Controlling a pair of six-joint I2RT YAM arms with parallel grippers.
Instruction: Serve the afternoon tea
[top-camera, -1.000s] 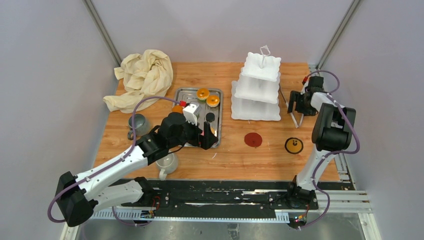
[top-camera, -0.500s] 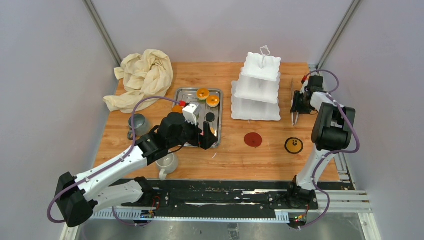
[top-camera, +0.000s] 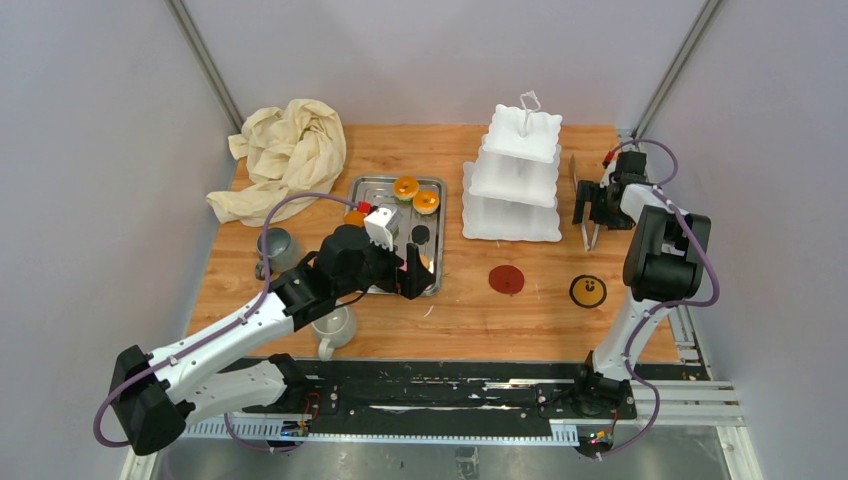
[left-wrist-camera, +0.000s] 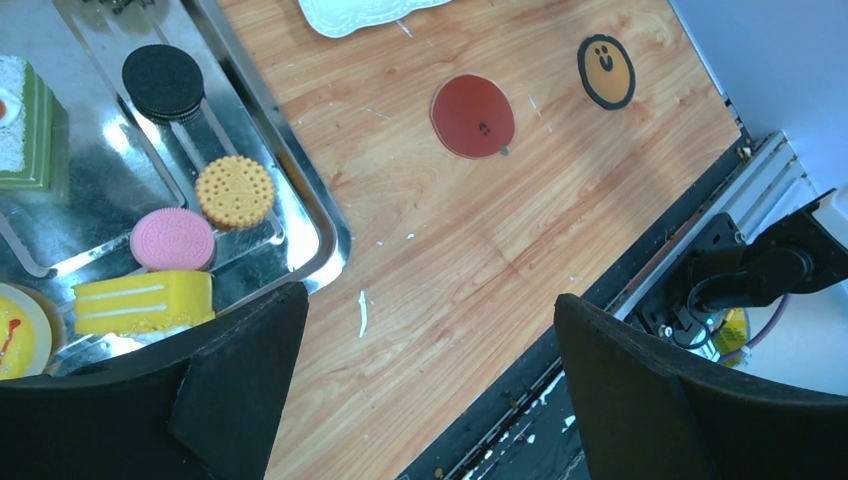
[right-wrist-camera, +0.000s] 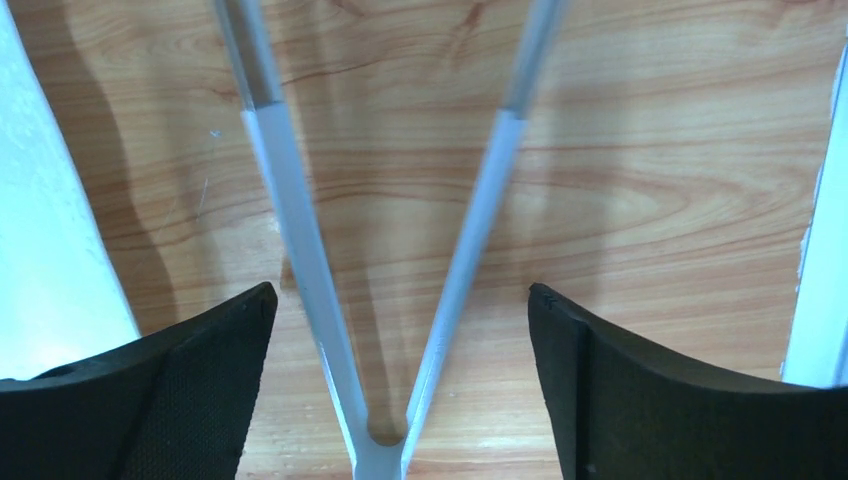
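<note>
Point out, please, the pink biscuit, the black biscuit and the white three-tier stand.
pink biscuit (left-wrist-camera: 172, 239): left wrist view, top centre.
black biscuit (left-wrist-camera: 163, 82): left wrist view, top centre.
white three-tier stand (top-camera: 512, 218): top external view, bare bottom tier.

Left tool (left-wrist-camera: 430, 385) spread, right tool (right-wrist-camera: 400, 385) spread

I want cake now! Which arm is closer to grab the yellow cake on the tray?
Left. The left pincer hangs open beside the yellow cake on the tray; the right pincer is away past the white stand.
</note>
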